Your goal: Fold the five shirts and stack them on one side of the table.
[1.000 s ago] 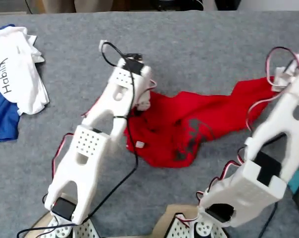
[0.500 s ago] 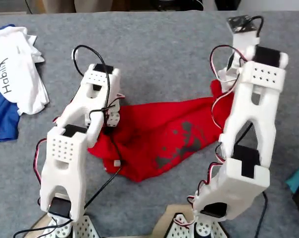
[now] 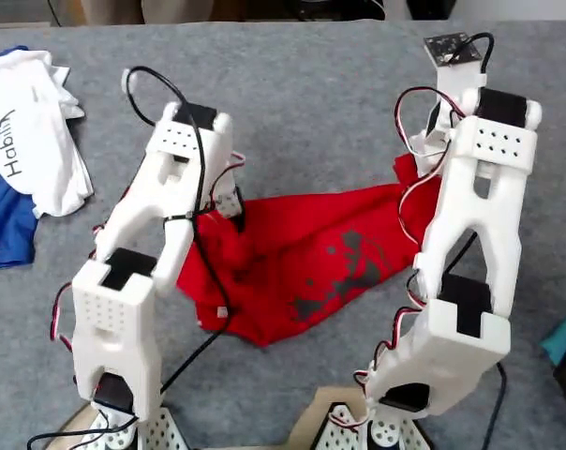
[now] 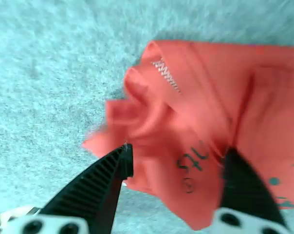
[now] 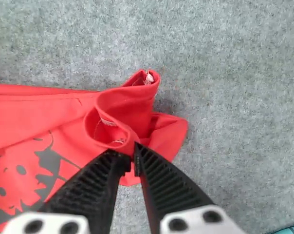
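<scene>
White arms [image 3: 478, 187] partly hide a crumpled red printed shirt [image 3: 302, 253] on a grey felt table [image 3: 339, 94]; right claw [image 5: 131, 152] pinches its corner, left claw [image 4: 178, 153] gapes.

Dark lettering [image 3: 11, 155] on the white shirt [image 3: 41, 112], partly folded under; small dark characters [image 4: 192, 160] and a circled mark [image 4: 188, 185] on the red shirt [image 4: 205, 92], unreadable.

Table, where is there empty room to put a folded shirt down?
Bare table runs along the far edge, between the white shirt and the right arm, beyond the red shirt. A smaller bare patch lies nearer than the blue shirt, beside the left arm. The middle is crowded.
</scene>
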You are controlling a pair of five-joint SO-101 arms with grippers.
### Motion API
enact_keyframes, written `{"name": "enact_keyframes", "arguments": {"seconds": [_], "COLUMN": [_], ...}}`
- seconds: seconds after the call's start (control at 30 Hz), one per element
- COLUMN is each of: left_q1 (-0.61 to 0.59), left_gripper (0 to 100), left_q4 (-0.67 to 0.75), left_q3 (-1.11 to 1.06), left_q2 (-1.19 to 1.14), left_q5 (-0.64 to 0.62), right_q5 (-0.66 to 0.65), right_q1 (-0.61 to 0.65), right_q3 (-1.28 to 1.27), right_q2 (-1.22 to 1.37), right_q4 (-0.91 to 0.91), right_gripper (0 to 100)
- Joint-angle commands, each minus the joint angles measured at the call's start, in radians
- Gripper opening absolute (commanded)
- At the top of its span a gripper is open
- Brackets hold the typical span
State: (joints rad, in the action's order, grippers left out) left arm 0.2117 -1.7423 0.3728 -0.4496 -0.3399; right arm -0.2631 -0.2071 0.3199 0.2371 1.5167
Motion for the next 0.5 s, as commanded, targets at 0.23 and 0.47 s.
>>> {"name": "enact_keyframes", "arguments": {"seconds": [0.23, 0.47], "left_q1": [0.069, 0.114], "left_gripper": [30, 30], "left_q4": [0.19, 0.212], "left_q3": [0.184, 0.282], "left_q2": [-0.071, -0.289], "left_q5": [-0.112, -0.117], "right_q5": [-0.009, -0.009], "right_q1": [0.013, 0.005], "right_q3": [-0.025, -0.065], "right_q2": [-0.027, -0.028], "right_q4": [0.003, 0.003], "right_gripper": [0.4, 0.4]}}
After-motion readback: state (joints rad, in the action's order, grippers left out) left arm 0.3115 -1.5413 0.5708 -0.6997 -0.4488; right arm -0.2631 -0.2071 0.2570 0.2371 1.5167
